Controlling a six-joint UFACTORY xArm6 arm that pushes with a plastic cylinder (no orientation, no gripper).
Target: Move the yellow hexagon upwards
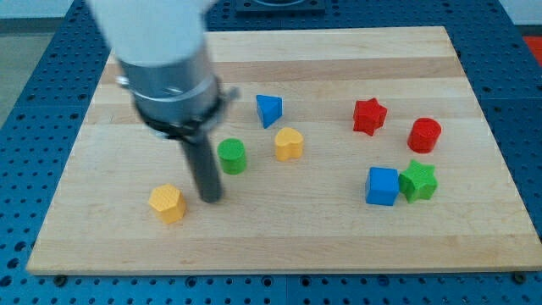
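Note:
The yellow hexagon (168,202) lies on the wooden board (279,237) at the view's lower left. My tip (210,200) rests on the board just to the right of the hexagon, with a small gap between them. The dark rod rises from the tip to the big grey arm end at the view's top left. A green cylinder (232,156) stands just up and right of the tip, close to the rod.
A yellow heart-shaped block (289,144) and a blue triangular block (269,110) sit near the middle. At the right are a red star (369,116), a red cylinder (424,135), a blue cube (382,185) and a green star (418,180).

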